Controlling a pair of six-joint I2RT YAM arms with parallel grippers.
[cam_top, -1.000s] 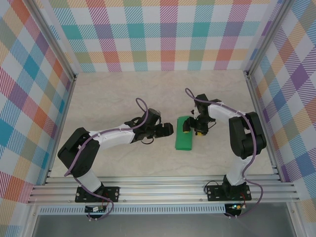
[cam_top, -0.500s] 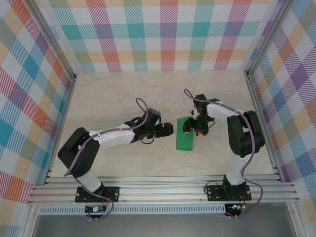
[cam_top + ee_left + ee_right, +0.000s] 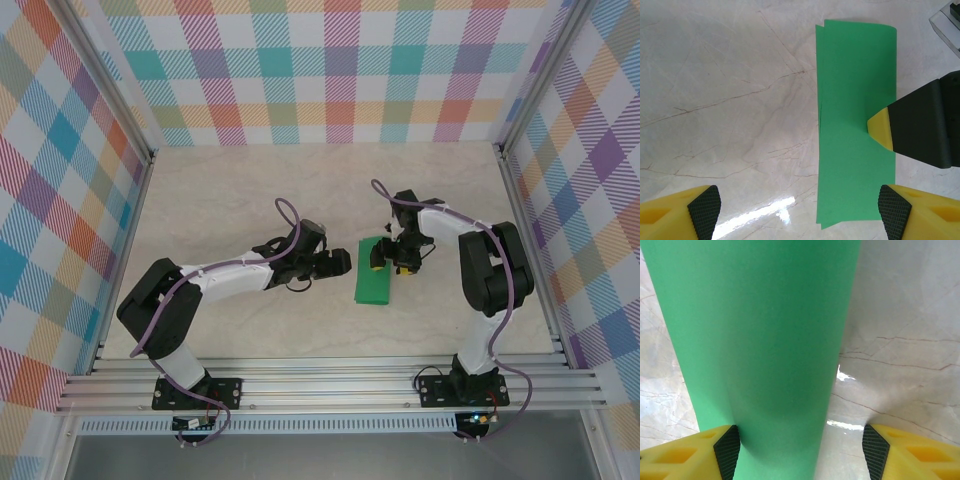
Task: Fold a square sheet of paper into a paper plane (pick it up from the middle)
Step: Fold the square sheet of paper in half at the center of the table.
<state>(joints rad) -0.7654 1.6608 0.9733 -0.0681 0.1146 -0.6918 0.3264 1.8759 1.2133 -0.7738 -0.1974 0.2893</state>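
Observation:
The square sheet of paper (image 3: 372, 283) is bright green and lies on the table folded into a narrow rectangle with its edges slightly offset (image 3: 855, 100). My left gripper (image 3: 346, 263) is open just left of the sheet; its right fingertip (image 3: 894, 210) stops just short of the left edge, and the jaws (image 3: 799, 212) hold nothing. My right gripper (image 3: 386, 257) is open at the sheet's right edge. One of its yellow fingertips (image 3: 880, 131) rests on the paper. In the right wrist view the green sheet (image 3: 755, 340) runs up from beside the left pad (image 3: 727, 452).
The marble-patterned tabletop (image 3: 250, 190) is bounded by aluminium rails (image 3: 330, 385) at the front and checked walls (image 3: 330, 70) on three sides. Both arms reach toward the centre, their grippers close to each other.
The right gripper has edged slightly, and the far end of the sheet has shifted a little with it. The left arm has stayed still.

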